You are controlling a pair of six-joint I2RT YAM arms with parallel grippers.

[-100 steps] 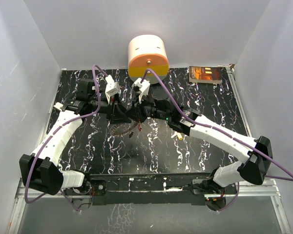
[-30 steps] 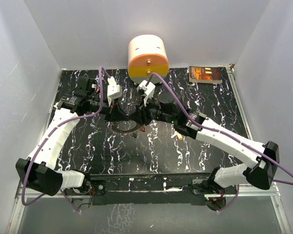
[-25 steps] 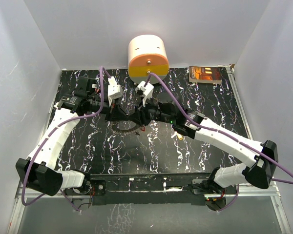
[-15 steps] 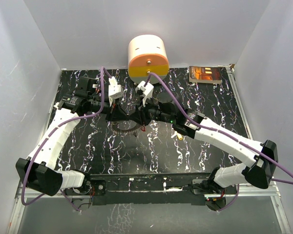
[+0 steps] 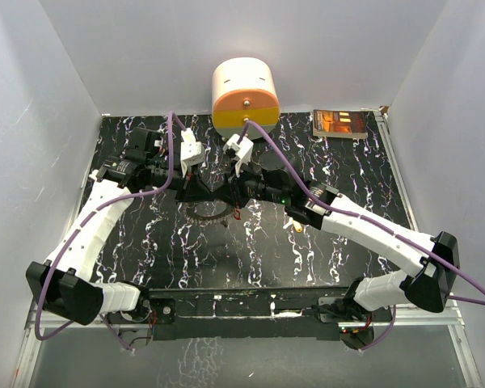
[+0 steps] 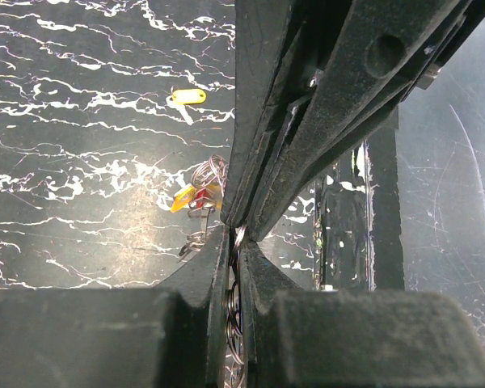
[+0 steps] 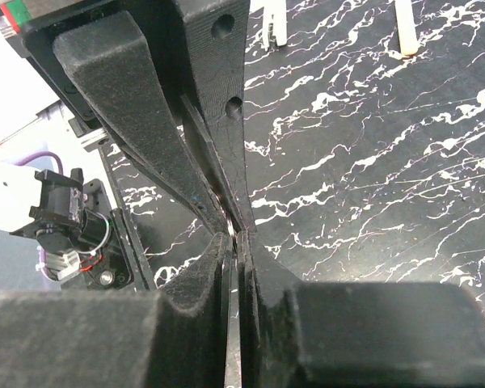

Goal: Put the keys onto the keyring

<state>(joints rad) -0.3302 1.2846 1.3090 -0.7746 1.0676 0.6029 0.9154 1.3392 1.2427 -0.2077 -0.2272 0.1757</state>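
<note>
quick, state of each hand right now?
Left hand: closed, holding the keyring.
Right hand: closed on a thin metal edge, apparently the same keyring.

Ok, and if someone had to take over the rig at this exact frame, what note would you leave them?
Left tool: shut on the keyring.
Right tool: shut, tip to tip with the left one, on a thin metal edge that looks like the same ring.
Keys: a red and yellow cluster sits beside the ring; I cannot tell whether it is threaded on. One loose yellow key lies apart on the table.
Done: ring gripped from both sides.
Left: thread on at least the loose key.
</note>
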